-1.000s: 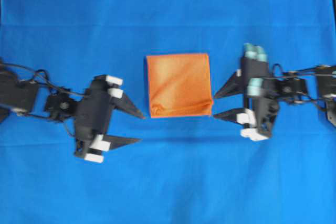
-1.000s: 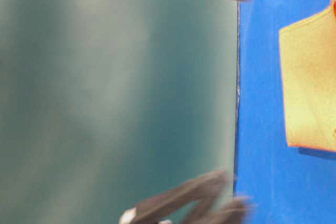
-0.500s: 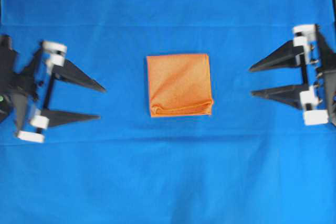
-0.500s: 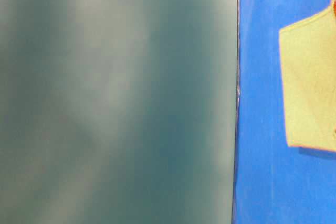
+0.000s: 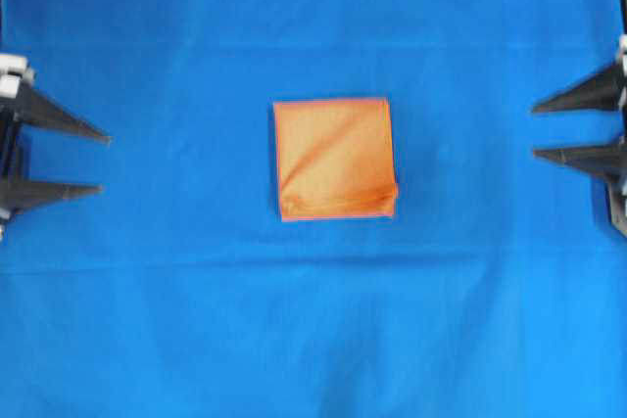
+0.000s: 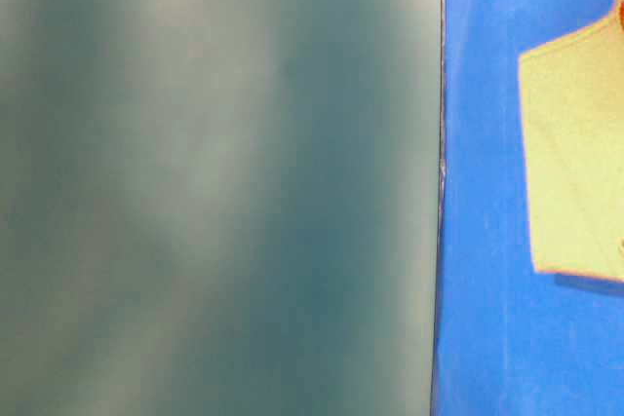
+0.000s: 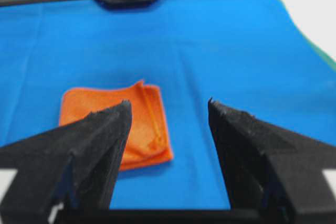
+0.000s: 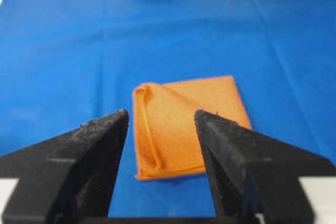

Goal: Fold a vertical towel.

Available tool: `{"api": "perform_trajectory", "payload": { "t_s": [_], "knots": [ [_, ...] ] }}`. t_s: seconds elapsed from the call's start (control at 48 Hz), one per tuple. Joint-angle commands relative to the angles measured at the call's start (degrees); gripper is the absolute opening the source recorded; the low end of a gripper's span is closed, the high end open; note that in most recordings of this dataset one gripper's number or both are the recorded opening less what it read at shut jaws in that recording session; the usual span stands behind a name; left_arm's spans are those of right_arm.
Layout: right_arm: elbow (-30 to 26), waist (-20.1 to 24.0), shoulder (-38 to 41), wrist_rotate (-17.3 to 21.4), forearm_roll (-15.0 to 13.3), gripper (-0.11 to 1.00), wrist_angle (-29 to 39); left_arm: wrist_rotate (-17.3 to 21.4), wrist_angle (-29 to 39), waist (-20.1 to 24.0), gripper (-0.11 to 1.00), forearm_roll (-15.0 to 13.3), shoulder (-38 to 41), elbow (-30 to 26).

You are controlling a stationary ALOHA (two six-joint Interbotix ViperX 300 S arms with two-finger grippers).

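**Folded towel at mid-cloth, both grippers drawing back empty toward the side edges**

Lying flat near the middle of the blue cloth (image 5: 313,340), well apart from every edge: the towel (image 5: 334,158), now a compact, nearly square orange packet. Layered and slightly rumpled along the edge nearest the bottom of the overhead view, with a diagonal crease across the top face. Judged folded, or very nearly so, since stacked hems show along one side in both wrist views.

Drawing back toward the left edge of the blue cloth, the left gripper (image 5: 98,162), fingers spread wide and holding nothing. Mirrored at the right edge, the right gripper (image 5: 535,129), likewise spread and empty. Probably withdrawing to leave the packet undisturbed and in plain sight, far from either set of fingertips.

Cut off by the frame in the overhead view: both arms, with only the tapered black fingers showing. Mostly filled by a blurred grey-green surface, the table-level view; only a washed-out yellowish part of the towel at its right border, perhaps overexposed. Number of layers in the packet not countable from any view.
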Motion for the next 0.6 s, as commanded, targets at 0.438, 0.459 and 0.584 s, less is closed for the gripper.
{"api": "perform_trajectory", "payload": {
  "t_s": [0.438,0.459,0.584],
  "knots": [
    [11.7,-4.2,-0.7,0.2,1.8,0.58,-15.0,-1.5,-2.5,4.0,0.58,-0.2,-11.1,11.7],
    [11.8,-4.2,-0.7,0.2,1.8,0.58,-15.0,-1.8,-2.5,4.3,0.58,-0.2,-11.1,11.8],
    [11.7,-4.2,-0.7,0.2,1.7,0.58,-14.9,-2.8,-2.4,5.4,0.58,-0.1,-10.9,12.0]
  ]
}}
